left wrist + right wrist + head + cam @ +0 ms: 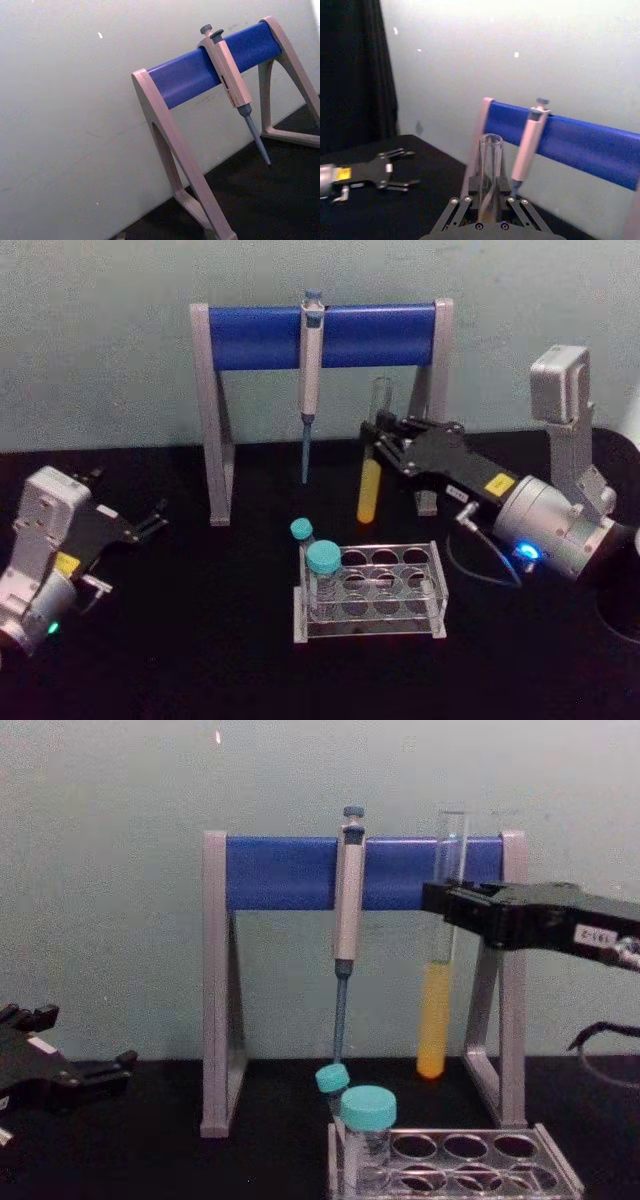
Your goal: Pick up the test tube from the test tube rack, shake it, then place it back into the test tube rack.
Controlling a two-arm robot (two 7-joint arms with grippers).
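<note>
The test tube (pixel 371 480), a long clear glass tube with yellow liquid in its lower part, hangs upright in the air above and behind the test tube rack (pixel 370 592). My right gripper (pixel 378 440) is shut on its upper part. In the chest view the test tube (pixel 437 1010) hangs well above the rack (pixel 455 1160), gripped by my right gripper (pixel 447 908). The right wrist view shows the tube's open mouth (pixel 491 150) rising between the fingers. My left gripper (pixel 150 520) rests open at the left of the table, holding nothing.
A tall grey-and-blue pipette stand (pixel 320 335) stands behind the rack with a pipette (pixel 311 380) hanging from its bar. Two teal-capped vials (pixel 322 575) sit at the rack's left end. The table top is black.
</note>
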